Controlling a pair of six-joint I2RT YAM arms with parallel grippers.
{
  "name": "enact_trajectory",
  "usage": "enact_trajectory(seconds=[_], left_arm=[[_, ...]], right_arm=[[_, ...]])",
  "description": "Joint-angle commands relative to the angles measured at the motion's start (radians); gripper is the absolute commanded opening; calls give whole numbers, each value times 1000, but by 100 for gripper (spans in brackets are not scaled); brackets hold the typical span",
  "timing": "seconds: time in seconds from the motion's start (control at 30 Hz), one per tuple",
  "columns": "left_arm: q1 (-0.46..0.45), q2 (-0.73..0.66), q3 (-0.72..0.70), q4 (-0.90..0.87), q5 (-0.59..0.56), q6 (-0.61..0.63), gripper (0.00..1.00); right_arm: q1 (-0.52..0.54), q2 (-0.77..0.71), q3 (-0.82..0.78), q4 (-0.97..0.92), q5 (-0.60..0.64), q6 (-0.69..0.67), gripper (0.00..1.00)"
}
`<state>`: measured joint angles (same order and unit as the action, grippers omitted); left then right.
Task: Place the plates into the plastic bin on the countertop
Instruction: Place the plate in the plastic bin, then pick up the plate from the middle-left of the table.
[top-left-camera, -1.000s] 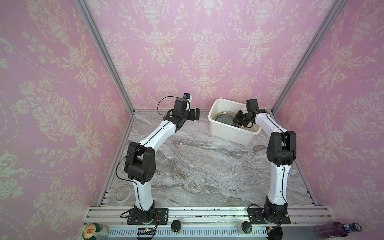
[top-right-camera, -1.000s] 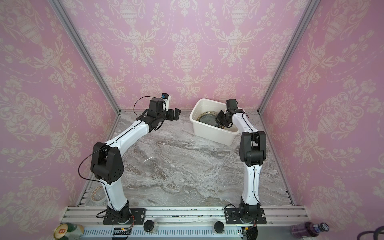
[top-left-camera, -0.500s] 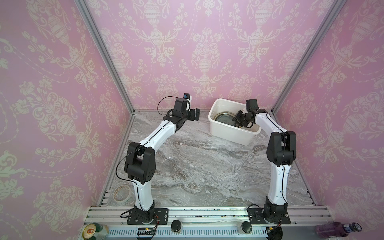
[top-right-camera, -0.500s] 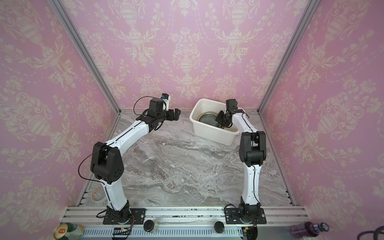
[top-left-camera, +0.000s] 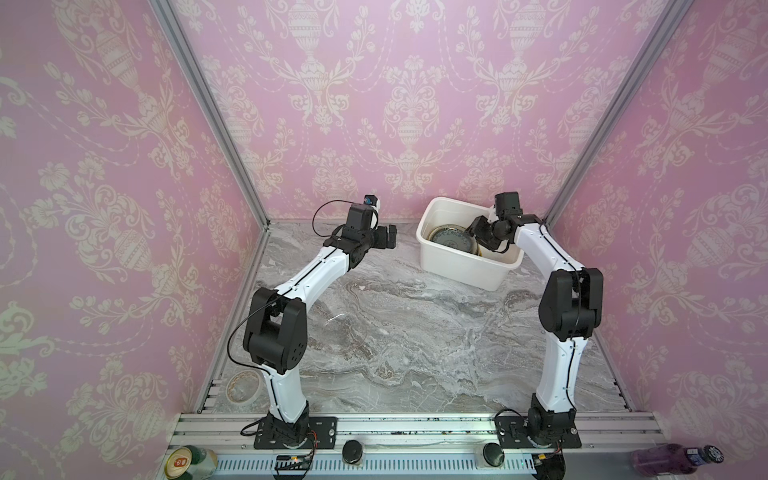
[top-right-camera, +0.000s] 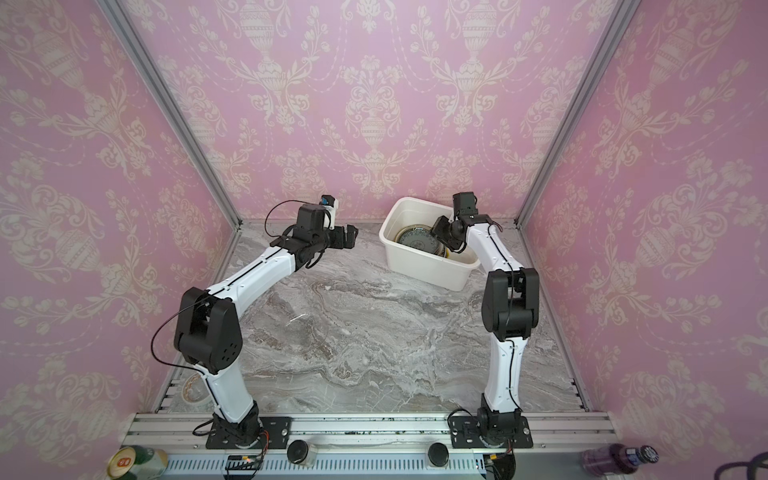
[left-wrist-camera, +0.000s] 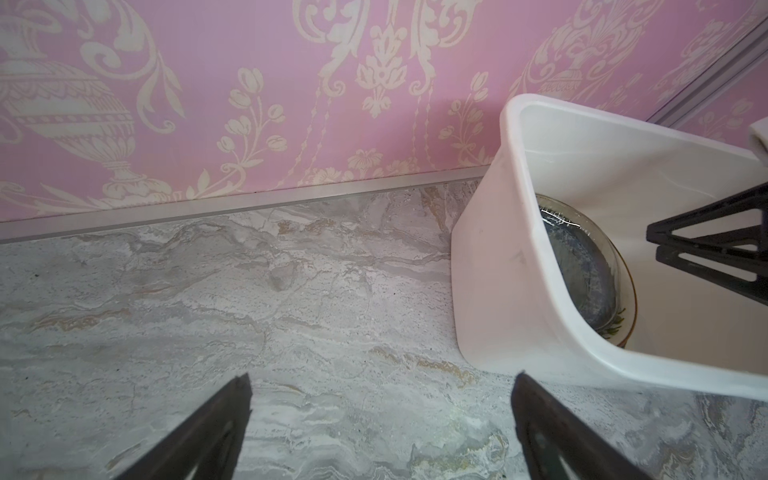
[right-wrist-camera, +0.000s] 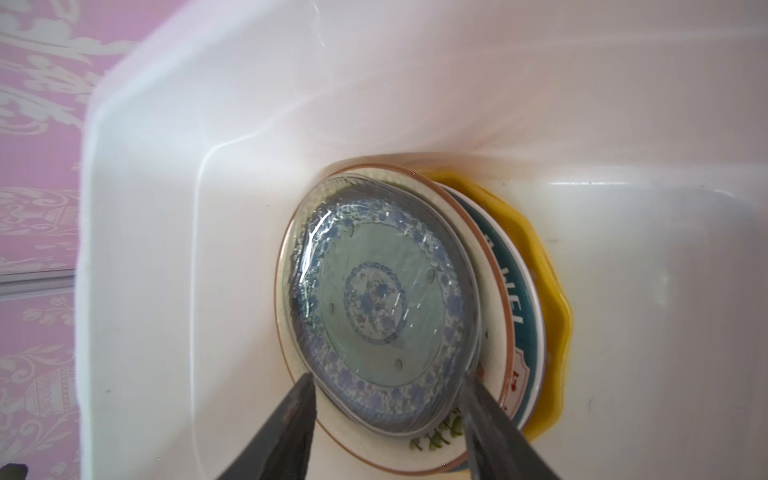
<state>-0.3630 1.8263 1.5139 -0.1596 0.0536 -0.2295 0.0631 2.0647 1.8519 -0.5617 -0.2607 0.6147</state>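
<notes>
The plastic bin (top-left-camera: 461, 270) (top-right-camera: 424, 270) stands on the countertop (top-left-camera: 415, 332) at the back right. Several plates (top-left-camera: 451, 239) (top-right-camera: 415, 241) lie stacked in it: clear glass over a blue-patterned plate (right-wrist-camera: 374, 299), then cream (right-wrist-camera: 291, 374), teal-rimmed (right-wrist-camera: 523, 316) and yellow scalloped (right-wrist-camera: 552, 299). My right gripper (top-left-camera: 478, 235) (right-wrist-camera: 386, 376) hangs inside the bin just above the stack's near edge, open, holding nothing. My left gripper (top-left-camera: 390, 237) (left-wrist-camera: 382, 378) hovers open and empty over bare countertop beside the bin's wall (left-wrist-camera: 498, 270). A faint clear glass plate (top-left-camera: 338, 336) (top-right-camera: 309, 336) lies on the countertop near the left arm.
A beige tape roll (top-left-camera: 243, 386) lies at the front left corner. Pink patterned walls close in the back and both sides. A can (top-left-camera: 189, 461) and a purple bottle (top-left-camera: 673, 459) lie beyond the front rail.
The right gripper's jaws have spread apart above the stack in the bin. Both arms have stayed almost where they were.
</notes>
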Motion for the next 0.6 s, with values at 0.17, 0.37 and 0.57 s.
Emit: enact_trajectory(seconds=[0.17,0.37,0.57], left_arm=[[-2,-157,-66,-137,-90,-76,99],[1,-258,-93,-391,-219,-138,99],[19,-329,-126,-658,-249,-267,99]], right_arm=[[76,-171,-53,108,-45,-138,65],[174,-242,-78,164,-185,-173,67],[316,-278,-147,114,-269,-213,65]])
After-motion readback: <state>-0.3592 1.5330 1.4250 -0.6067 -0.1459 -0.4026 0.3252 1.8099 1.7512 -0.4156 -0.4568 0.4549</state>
